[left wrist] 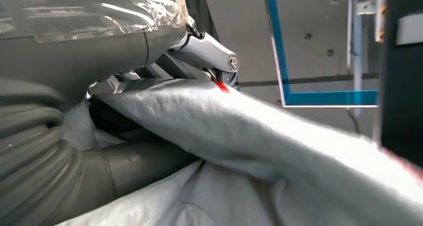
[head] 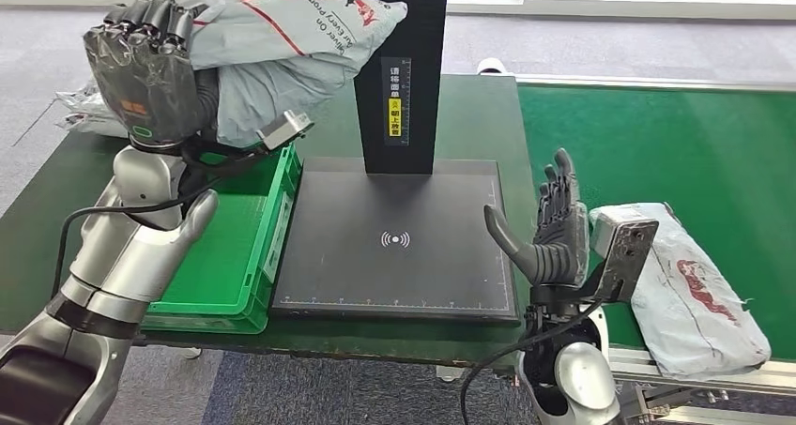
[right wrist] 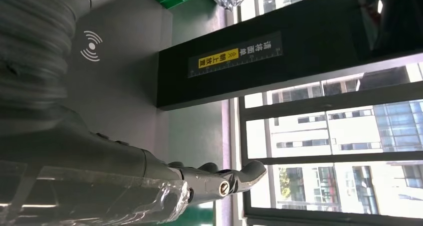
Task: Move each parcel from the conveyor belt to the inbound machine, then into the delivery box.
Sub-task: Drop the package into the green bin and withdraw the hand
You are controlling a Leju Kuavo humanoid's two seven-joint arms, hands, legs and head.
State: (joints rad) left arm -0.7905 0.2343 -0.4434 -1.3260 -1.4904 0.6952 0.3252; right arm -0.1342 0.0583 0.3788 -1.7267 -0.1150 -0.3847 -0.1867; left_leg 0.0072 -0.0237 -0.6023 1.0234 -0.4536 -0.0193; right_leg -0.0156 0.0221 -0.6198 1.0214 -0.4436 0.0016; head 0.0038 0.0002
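Note:
My left hand [head: 150,68] is raised above the green box [head: 230,256] and grips a grey parcel [head: 291,45] with red print. The same grey parcel [left wrist: 259,136] fills the left wrist view, clamped under the thumb [left wrist: 95,36]. A second grey parcel [head: 695,289] lies on the green conveyor belt [head: 676,144] at the right. My right hand [head: 554,233] stands open beside the black inbound machine plate [head: 394,242], fingers pointing up, just left of that second parcel. Its thumb [right wrist: 124,186] appears in the right wrist view with nothing in it.
The black scanner post [head: 394,78] rises from the plate's far edge, right beside the held parcel. More wrapped parcels [head: 80,111] lie on the table at the far left. Grey carpet surrounds the table.

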